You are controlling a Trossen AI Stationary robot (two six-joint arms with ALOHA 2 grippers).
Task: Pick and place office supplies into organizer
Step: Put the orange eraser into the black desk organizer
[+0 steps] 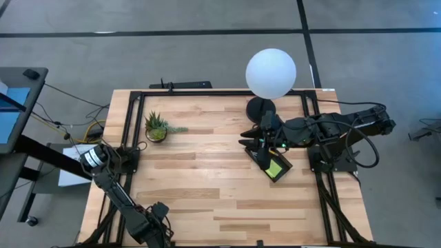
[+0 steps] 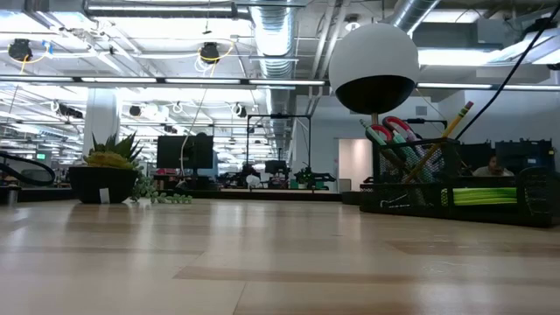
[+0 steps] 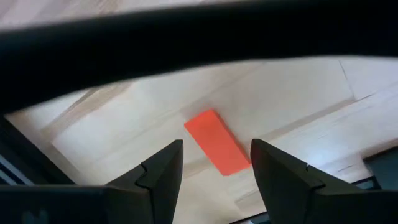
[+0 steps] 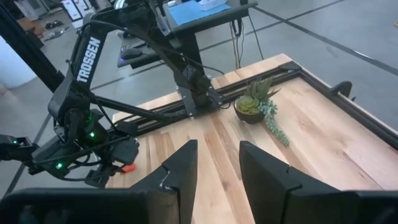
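Left gripper sits low over the front-left corner of the table, fingers apart and holding nothing. Its wrist view shows a small red-orange piece lying flat on the wood just beyond the gap between the fingertips, not touching either. The high view doesn't show that piece at all: the left arm covers it there, and only the gripper body shows near the front edge. The right wrist view does catch it from across the table, as a small orange speck on the wood right beside the left gripper.

Right gripper hangs above the organizer on the right side of the table, close to the lamp base. Right wrist view shows its fingers apart with nothing between them, pointing across the table toward the potted plant; the organizer itself isn't in that view.

From above, the organizer shows mainly the lime-green sticky-note pad in its near end; the rest is under the arm. The low view fills that in: scissors with red handles stand upright in the organizer's tall mesh cup together with a yellow pencil, and the sticky-note pad lies in the lower section to the right. The white globe lamp is behind it, the potted plant far left. Neither gripper shows in the low view.
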